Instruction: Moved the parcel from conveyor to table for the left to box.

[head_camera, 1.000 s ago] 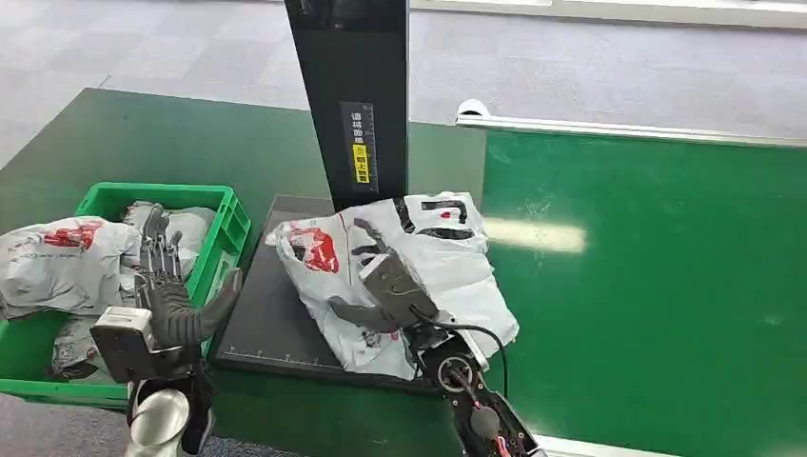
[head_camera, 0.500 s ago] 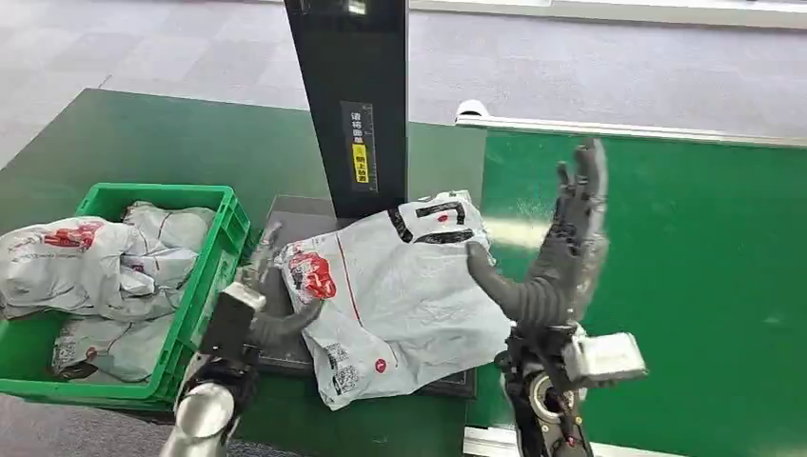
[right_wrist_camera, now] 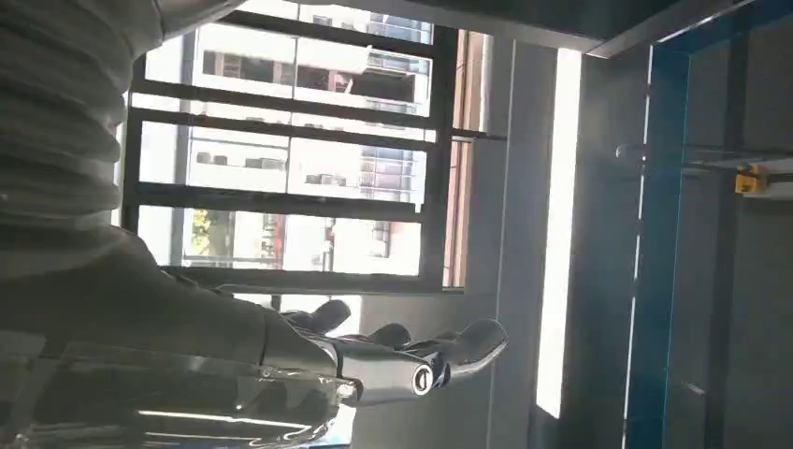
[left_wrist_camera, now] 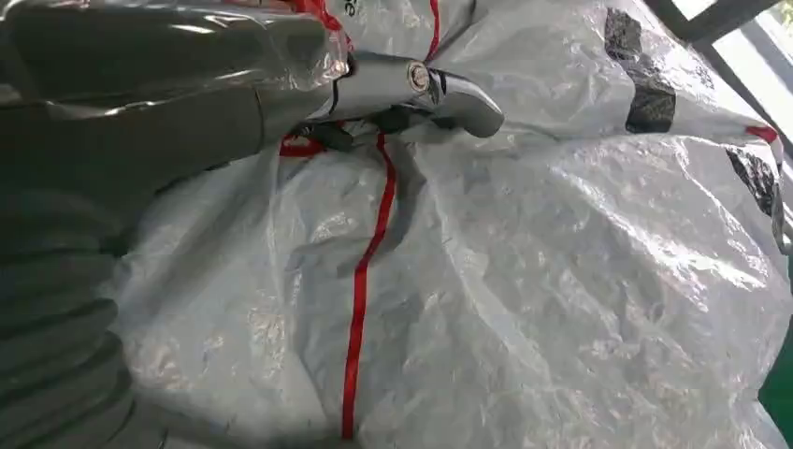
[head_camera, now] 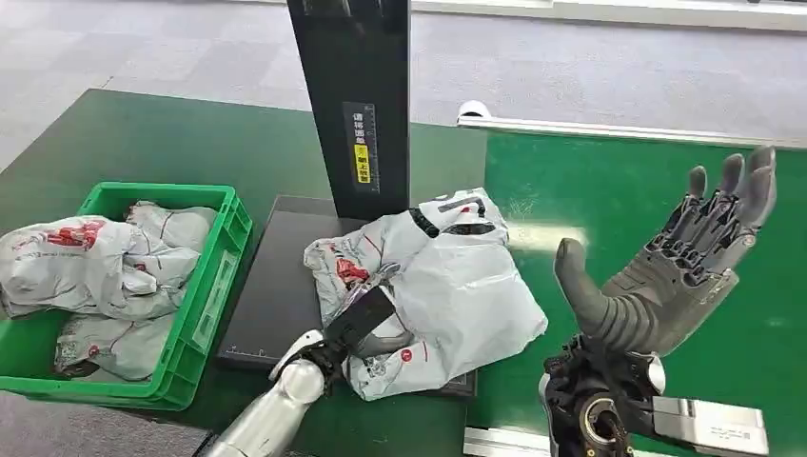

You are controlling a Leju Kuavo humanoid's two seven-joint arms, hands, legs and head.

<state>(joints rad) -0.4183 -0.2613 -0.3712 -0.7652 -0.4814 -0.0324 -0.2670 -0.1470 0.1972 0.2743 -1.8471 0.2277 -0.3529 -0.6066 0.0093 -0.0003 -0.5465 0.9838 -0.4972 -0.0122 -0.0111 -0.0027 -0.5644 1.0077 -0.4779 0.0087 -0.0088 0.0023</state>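
A white-grey plastic parcel (head_camera: 457, 286) with red and black print lies bunched on the black platform (head_camera: 271, 305) in front of the black post. My left hand (head_camera: 366, 319) reaches in at the parcel's near left side and grips a fold of it, its fingers partly buried in the film. In the left wrist view the parcel (left_wrist_camera: 524, 281) lies close ahead, with a silver fingertip (left_wrist_camera: 449, 89) pressed into the plastic. My right hand (head_camera: 671, 271) is raised over the green conveyor belt (head_camera: 647, 190), palm up, fingers spread, holding nothing. In the right wrist view its fingers (right_wrist_camera: 411, 360) stand against windows.
A green crate (head_camera: 217, 271) with several similar parcels stands left of the platform on the dark green table (head_camera: 162, 143). The tall black post (head_camera: 352, 95) rises behind the parcel. A metal rail (head_camera: 628, 130) edges the conveyor's far side.
My right hand left the parcel, rose and swung right over the conveyor. My left hand moved from the crate to the parcel and took hold; the parcel bunched up and shifted right.
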